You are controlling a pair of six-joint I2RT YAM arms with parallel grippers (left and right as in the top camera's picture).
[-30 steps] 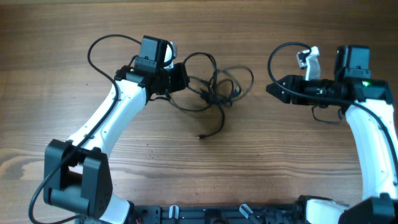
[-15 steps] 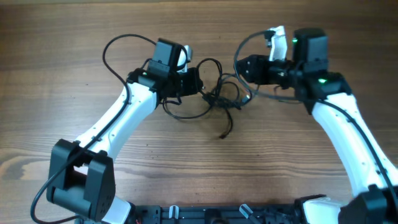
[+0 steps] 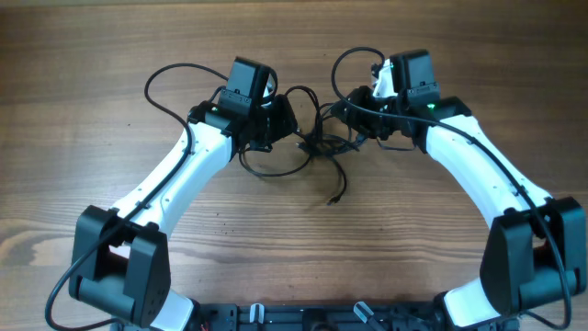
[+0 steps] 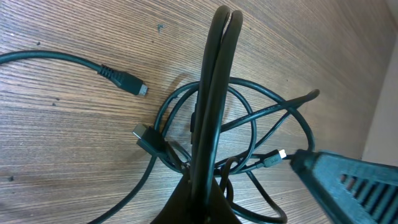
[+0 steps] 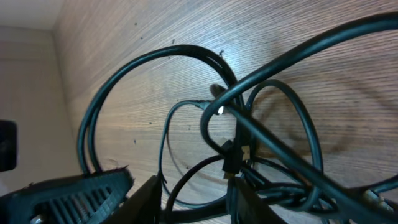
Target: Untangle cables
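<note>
The cables (image 3: 317, 140) lie as a loose black tangle on the wooden worktop (image 3: 413, 239), directly between the two hands: just beyond the fingertips of the left hand (image 3: 283, 118) and just under the tip of the right hand (image 3: 347, 103), with the two hands close together across the knot. The left hand's fingers (image 4: 211, 93) are pressed flat together, with loops crossing behind them; whether a strand is pinched there I cannot tell. To their left a dark plug (image 4: 127, 83) on one cord end lies free, a second plug (image 4: 146, 138) sits nearer them, and a silver tip (image 4: 281, 153) shows to their right, just beside the right hand. The right hand's fingers (image 5: 148, 198) stand apart, with several strands running between and past them. One cord trails from the tangle away from both hands and ends in a loose plug (image 3: 332, 199). A thicker arm wire (image 3: 165, 78) arcs behind the left hand.
</note>
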